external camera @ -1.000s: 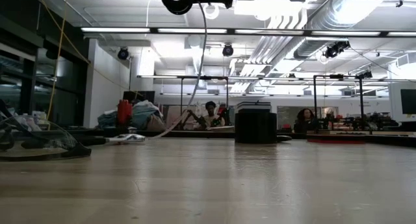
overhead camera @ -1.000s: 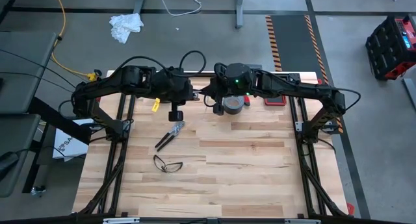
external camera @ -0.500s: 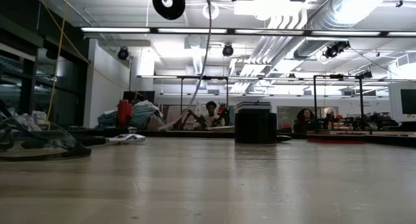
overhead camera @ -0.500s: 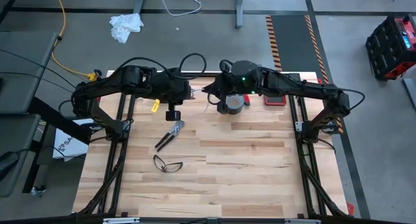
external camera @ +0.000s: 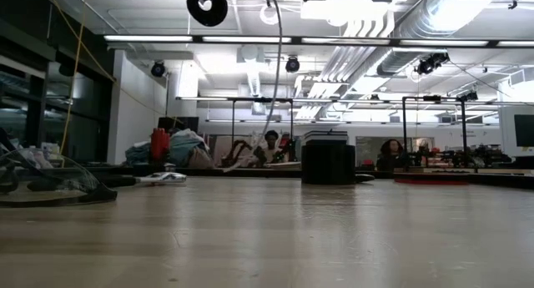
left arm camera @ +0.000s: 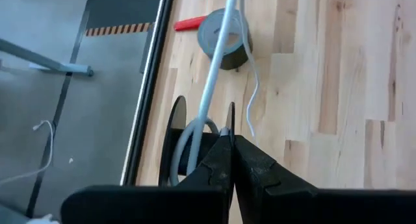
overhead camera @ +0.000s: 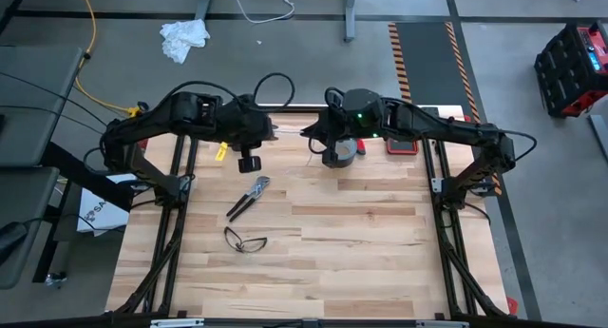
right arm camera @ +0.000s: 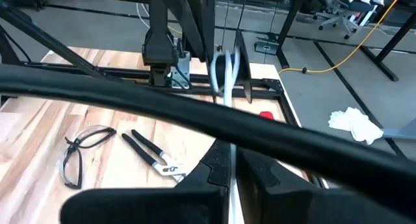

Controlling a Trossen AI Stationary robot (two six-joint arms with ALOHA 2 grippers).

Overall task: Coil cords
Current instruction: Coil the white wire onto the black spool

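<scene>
- From above, both arms met over the far edge of the table [overhead camera: 361, 242]. The left gripper [overhead camera: 271, 130] and right gripper [overhead camera: 309, 133] faced each other, with a short stretch of white cord [overhead camera: 290, 131] between them.
- The spool [overhead camera: 249, 164] hung at the left gripper's fingertips, clear of the boards.
- The table-level view showed only the spool [external camera: 206, 4] high up and the cord [external camera: 279, 63] dropping from it; both grippers were cut off above the frame.
- The left wrist view showed what the top view could not: the left gripper [left arm camera: 233, 160] pinched shut at the spool [left arm camera: 198, 143], the cord [left arm camera: 218, 55] running away over the tape roll [left arm camera: 224, 37]. A loose white tail hung beside it.
- In the right wrist view, the right gripper [right arm camera: 232, 164] was closed on the cord [right arm camera: 224, 74], which ran to the spool [right arm camera: 231, 71]. A thick black cable [right arm camera: 195, 123] crossed the frame and hid part of the fingers.
- Whether the left fingers held the spool's rim or the cord was hard to make out.
</scene>
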